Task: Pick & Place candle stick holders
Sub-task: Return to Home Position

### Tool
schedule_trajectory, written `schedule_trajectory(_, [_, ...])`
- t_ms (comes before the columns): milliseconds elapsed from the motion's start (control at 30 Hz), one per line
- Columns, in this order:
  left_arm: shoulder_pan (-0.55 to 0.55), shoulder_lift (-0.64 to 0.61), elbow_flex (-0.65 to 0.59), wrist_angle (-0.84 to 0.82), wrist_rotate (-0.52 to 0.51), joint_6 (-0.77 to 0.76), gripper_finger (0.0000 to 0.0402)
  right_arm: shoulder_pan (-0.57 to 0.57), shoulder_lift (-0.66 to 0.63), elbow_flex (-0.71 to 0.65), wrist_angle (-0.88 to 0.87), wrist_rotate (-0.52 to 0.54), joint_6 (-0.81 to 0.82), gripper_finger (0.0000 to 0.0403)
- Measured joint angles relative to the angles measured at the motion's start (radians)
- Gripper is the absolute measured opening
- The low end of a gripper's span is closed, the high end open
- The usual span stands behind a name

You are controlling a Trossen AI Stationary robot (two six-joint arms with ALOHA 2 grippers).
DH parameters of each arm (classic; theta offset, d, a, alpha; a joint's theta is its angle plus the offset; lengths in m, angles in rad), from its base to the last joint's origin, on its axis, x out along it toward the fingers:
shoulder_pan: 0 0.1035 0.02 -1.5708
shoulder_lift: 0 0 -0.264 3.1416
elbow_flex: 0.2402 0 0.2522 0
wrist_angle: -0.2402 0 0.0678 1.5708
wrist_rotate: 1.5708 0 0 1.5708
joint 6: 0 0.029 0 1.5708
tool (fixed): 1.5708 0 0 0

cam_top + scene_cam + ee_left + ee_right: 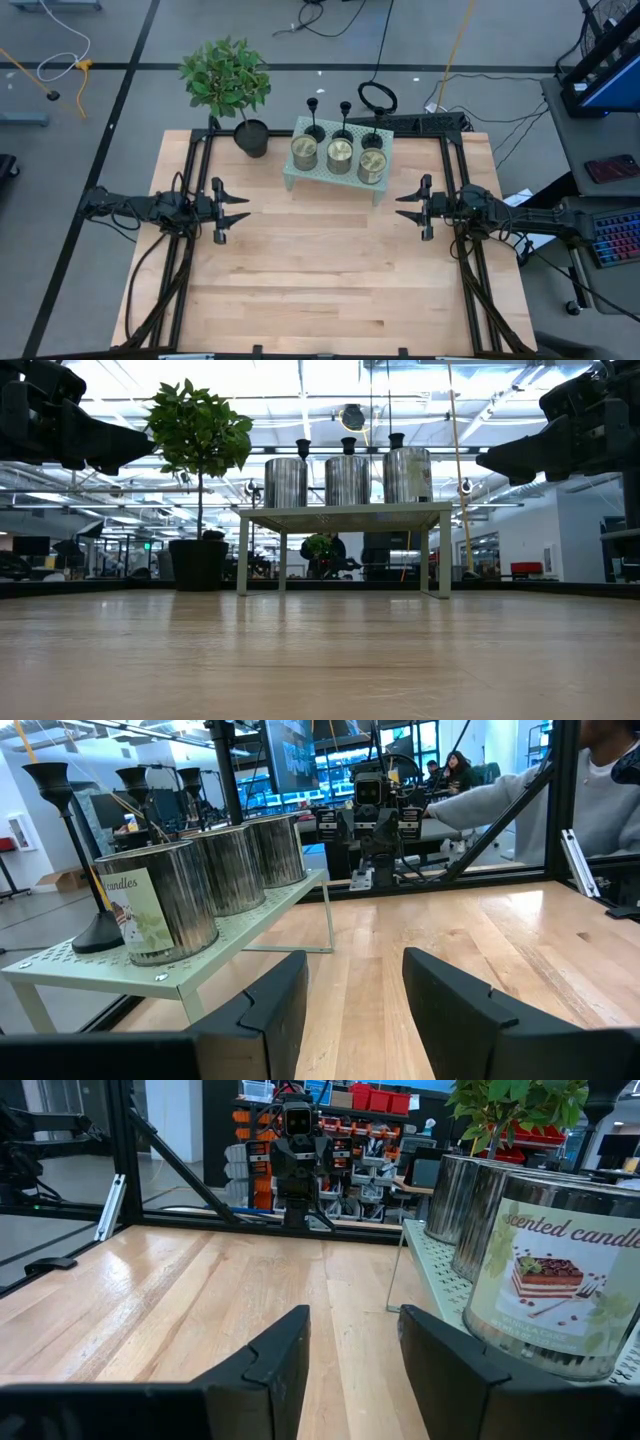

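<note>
Three black candle stick holders [315, 126] [345, 122] [372, 130] stand upright by their round bases along the far side of a pale green shelf [300, 178], behind three metal jar candles [339, 155]. The holders also show in the left wrist view [72, 850]. My left gripper [238, 210] is open at the table's left, above the wood. My right gripper [405, 207] is open at the table's right. Both touch nothing.
A potted plant [232, 85] stands at the table's far left, beside the shelf. A black frame rail [430, 122] runs along the far edge. A person's sleeve [480, 800] shows beyond the table's right side. Bare wood [320, 270] lies between and in front of the arms.
</note>
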Motion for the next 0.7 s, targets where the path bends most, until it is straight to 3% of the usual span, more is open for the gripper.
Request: schedule_trajectory(700, [0.0, 0.0, 0.0, 0.0, 0.0, 0.0, 0.017, 0.0, 0.0, 0.0, 0.0, 0.0, 0.0, 0.015])
